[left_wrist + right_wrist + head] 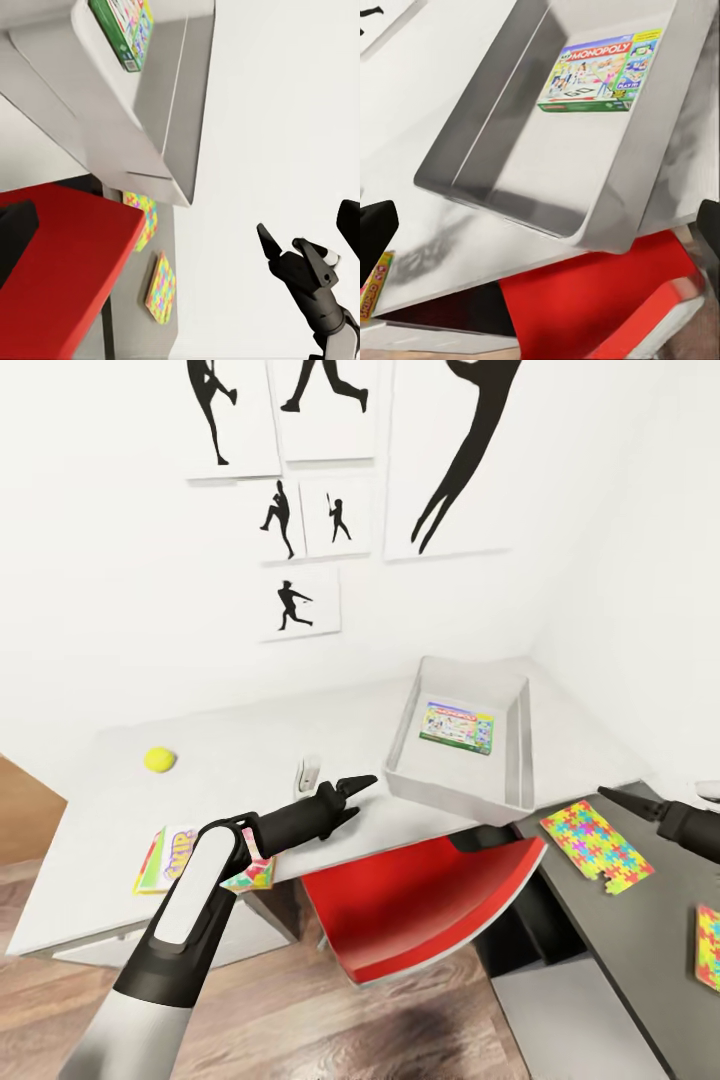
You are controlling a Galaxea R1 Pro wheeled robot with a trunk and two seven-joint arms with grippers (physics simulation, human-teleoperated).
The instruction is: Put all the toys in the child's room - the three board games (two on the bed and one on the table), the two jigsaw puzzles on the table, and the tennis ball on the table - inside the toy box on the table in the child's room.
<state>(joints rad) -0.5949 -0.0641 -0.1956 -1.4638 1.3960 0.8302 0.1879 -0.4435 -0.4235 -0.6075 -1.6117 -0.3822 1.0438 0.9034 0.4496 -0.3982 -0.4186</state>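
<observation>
The shallow lidless light grey toy box with flaring sides (pixel 462 745) stands on the long light grey counter (pixel 120 780), at the corner where the shorter dark grey-topped section (pixel 610 940) joins it. Inside it, flat on the floor towards its far end, lies a white-green board game box (pixel 600 71); the right wrist view reads "MONOPOLY" in white on a red banner across its cover, with smaller print too fine to read. Just beside the toy box, on the dark section, lies a jagged-edged multicoloured jigsaw puzzle sheet (pixel 597 845), and a second puzzle sheet (pixel 708 945) lies farther along that section from the toy box, cut by the picture's edge.

Well apart from the toy box, along the light counter, sits the small yellow-green tennis ball (pixel 159 760). Nearer the counter's front edge lies a yellow-green and red board game box (pixel 165 860), partly covered by the left arm; its lettering is too blurred to read.

The left gripper (pixel 360 788) hovers above the counter just beside the toy box's near corner, its jaws wide open and holding nothing. The right gripper (pixel 640 807) hangs over the dark section near the first puzzle sheet; its jaws stand open.

Below the toy box's corner of the counter, a red curved chair seat (pixel 420 910) stands over the wood-plank floor (pixel 300 1020). Black sports-silhouette pictures (pixel 295 605) hang on the white wall behind the toy box.
</observation>
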